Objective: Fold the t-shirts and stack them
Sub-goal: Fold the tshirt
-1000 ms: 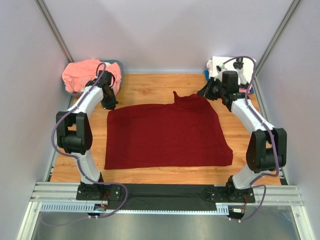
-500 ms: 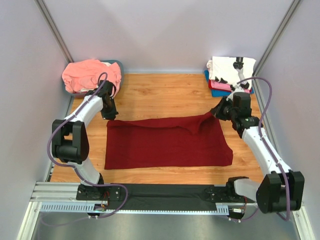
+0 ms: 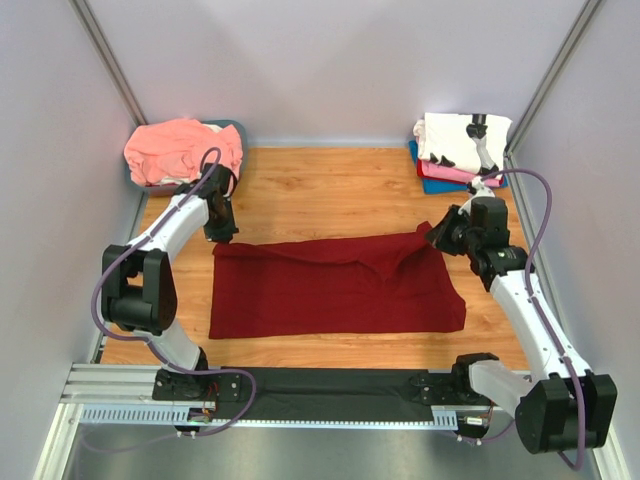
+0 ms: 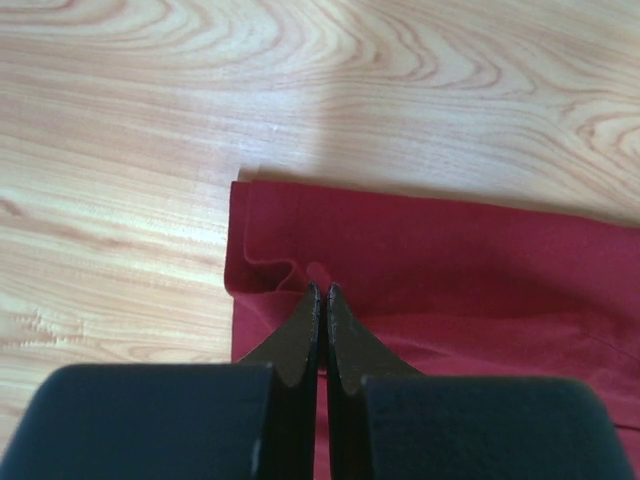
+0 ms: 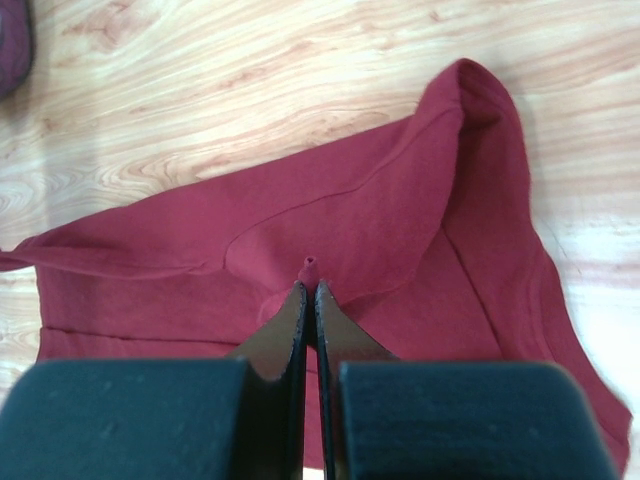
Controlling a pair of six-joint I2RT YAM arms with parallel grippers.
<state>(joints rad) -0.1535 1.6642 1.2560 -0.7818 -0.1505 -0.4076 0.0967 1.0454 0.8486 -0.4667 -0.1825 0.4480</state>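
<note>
the left gripper (image 4: 320, 292) is pinched shut on a small pucker of the dark red t-shirt (image 3: 335, 290) at its far left corner. the right gripper (image 5: 308, 288) is clamped the same way on a little nub of cloth near the far right edge. the shirt lies across the middle of the wooden table (image 3: 320, 185), its far part seemingly doubled over toward the near hem. both holds look thin to me, so a sharp tug could slip one free. the right side is bunched and lifted and might land crooked, skewing the fold.
</note>
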